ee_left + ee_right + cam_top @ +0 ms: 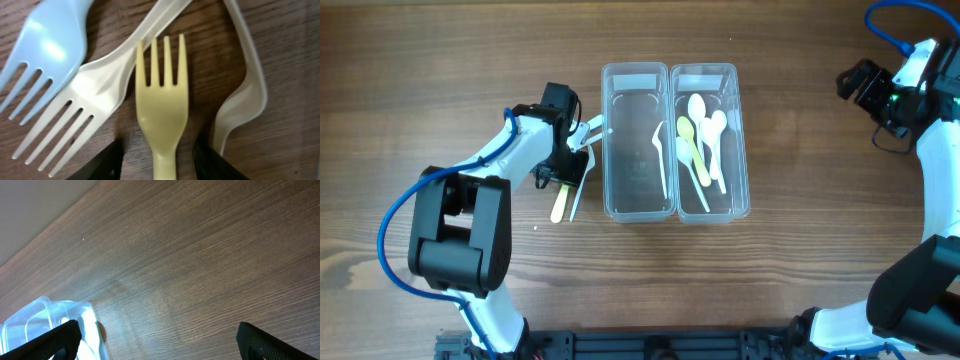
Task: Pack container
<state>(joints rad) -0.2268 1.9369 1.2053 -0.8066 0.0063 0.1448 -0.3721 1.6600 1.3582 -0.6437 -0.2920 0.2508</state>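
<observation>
Hovering low over a loose cluster of cutlery on the table [800,280], the left gripper [570,165] has its fingers spread, one on each side of a yellow fork [162,100]. In the left wrist view the fork's handle runs down between the two dark tips, with wood showing on both sides, so nothing is pinched yet. That straddle looks like the set-up for closing on the handle, the narrowest part to grab.

A blue fork [45,50] lies to its left. A white fork [75,115] lies beside it, its handle crossing behind the yellow tines. A pale utensil [245,90], seen on edge and hard to identify, curves just to the right. With neighbours this close, closing could nudge or catch one of them.

Next comes the left bin [630,110], just beside the cluster. It holds a single white piece [661,160] and seems meant for forks. The right bin [738,100] touches it and holds the spoons [700,140], so the sorting appears to be by type and the fork side is barely started.

Far right, the right gripper [852,82] hangs well apart from both bins, fingers wide and holding nothing. It is probably parked there to leave the work area free.
</observation>
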